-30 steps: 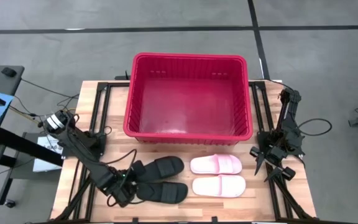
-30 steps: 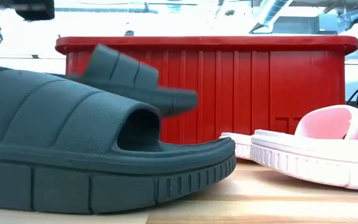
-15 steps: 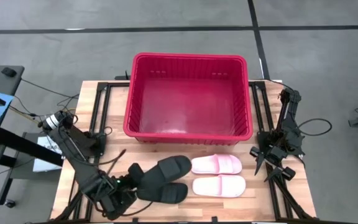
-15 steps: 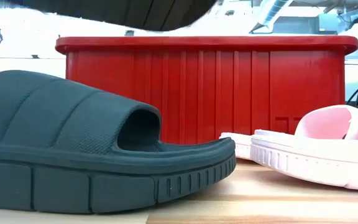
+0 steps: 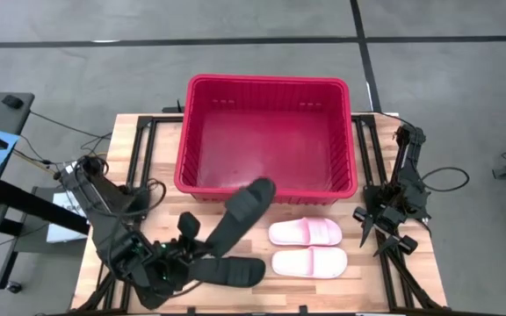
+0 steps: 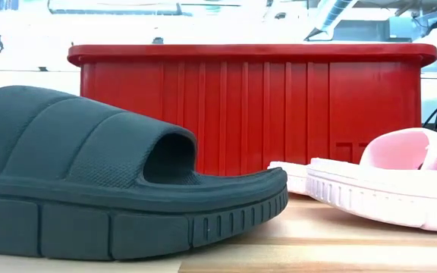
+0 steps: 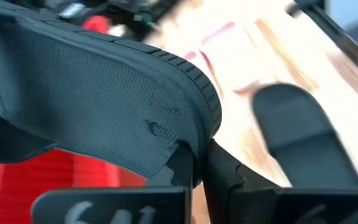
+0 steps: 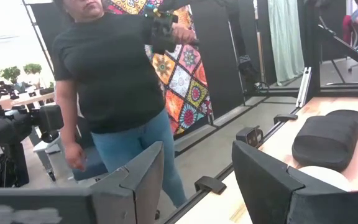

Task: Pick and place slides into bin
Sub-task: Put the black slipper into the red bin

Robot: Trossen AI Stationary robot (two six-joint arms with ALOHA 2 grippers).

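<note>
Two black slides (image 5: 235, 219), two pink slides (image 5: 306, 233), one bin (image 5: 266, 189).

Overhead light: even and soft over the desk (image 5: 411, 281); only faint shadows beside the pink slides (image 5: 306, 233).
Low view background: blown out to white above the bin (image 6: 253, 53) rim.
Low view focus: the near black slide (image 6: 120, 189) fills the left, slightly soft at its closest edge.
Left wrist: strong motion blur; the desk and the far slide smear, the held black slide (image 7: 98, 99) is dim beneath.
Right wrist: bright at the left, darker at the right; the person (image 8: 114, 93) is sharp, the near fingers (image 8: 138, 180) soft.
</note>
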